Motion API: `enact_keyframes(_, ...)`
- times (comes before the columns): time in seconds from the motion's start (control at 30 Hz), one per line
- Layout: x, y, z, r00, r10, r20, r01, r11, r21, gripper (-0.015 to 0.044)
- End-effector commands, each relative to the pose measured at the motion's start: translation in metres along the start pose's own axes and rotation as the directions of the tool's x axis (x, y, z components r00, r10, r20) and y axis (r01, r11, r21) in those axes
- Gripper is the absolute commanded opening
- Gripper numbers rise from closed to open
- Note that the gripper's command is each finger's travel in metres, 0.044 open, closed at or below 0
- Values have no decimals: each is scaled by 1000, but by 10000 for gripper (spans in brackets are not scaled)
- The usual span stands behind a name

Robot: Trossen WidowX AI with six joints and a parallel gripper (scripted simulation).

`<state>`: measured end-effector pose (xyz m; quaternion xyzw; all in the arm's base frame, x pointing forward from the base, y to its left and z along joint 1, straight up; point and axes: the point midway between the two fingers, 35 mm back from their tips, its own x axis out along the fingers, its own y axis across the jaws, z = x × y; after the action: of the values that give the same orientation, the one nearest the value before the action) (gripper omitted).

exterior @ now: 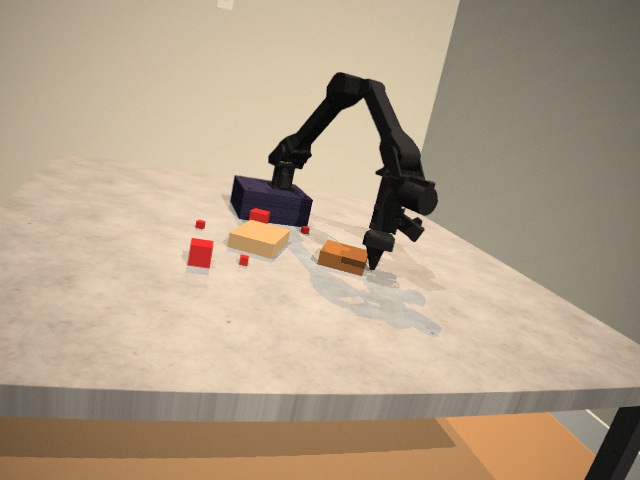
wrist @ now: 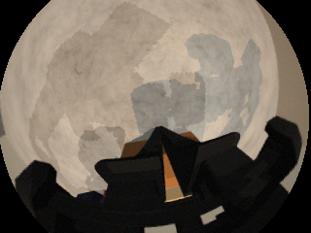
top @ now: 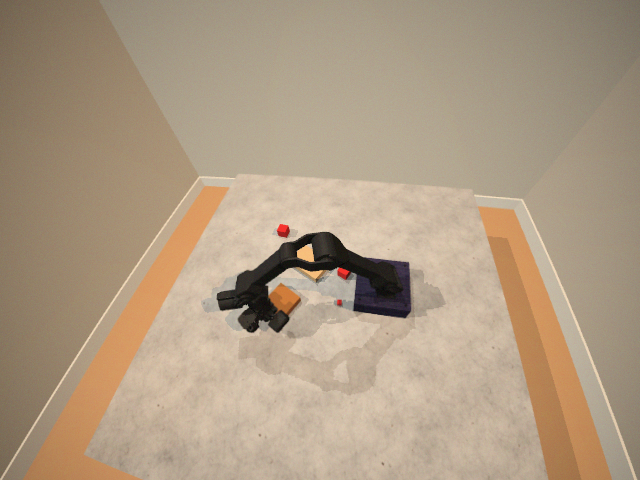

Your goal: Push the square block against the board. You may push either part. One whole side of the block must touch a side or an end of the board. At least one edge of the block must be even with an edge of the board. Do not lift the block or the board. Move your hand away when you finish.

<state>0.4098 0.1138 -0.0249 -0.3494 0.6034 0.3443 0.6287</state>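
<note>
The orange square block (top: 286, 298) (exterior: 334, 250) (wrist: 133, 149) lies flat on the table. The pale tan board (top: 314, 272) (exterior: 258, 232) lies flat and apart from it, with a gap of table between them, and the arm covers part of the board in the top view. My gripper (exterior: 372, 267) (wrist: 158, 130) is shut and empty. Its tips point down, low by the table, right beside the block's end that faces away from the board. I cannot tell whether they touch the block. In the top view the tips are hidden by the hand.
A red cube (top: 283, 230) (exterior: 200, 253) stands beyond the board. Another red cube (top: 343, 273) (exterior: 259, 214) stands between the board and the dark arm base (top: 382, 304) (exterior: 271, 207). Small red cubes (exterior: 200, 224) (exterior: 243, 260) (exterior: 305, 229) lie around the board.
</note>
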Motion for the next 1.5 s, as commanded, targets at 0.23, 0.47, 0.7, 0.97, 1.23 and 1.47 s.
enact_keyframes(0.23, 0, -2, -15, 1000, -2, -2, 2, 1000, -4, 0)
enact_keyframes(0.47, 0, -3, -25, 1000, -2, -2, 2, 1000, -4, 0)
enact_keyframes(0.7, 0, -3, -34, 1000, -2, -3, 2, 1000, -4, 0)
enact_keyframes(0.97, 0, -3, -45, 1000, -2, -4, 2, 1000, -4, 0)
enact_keyframes(1.23, 0, -3, -56, 1000, -2, -5, 2, 1000, -4, 0)
enact_keyframes(1.47, 0, -2, -65, 1000, -2, -6, 2, 1000, -4, 0)
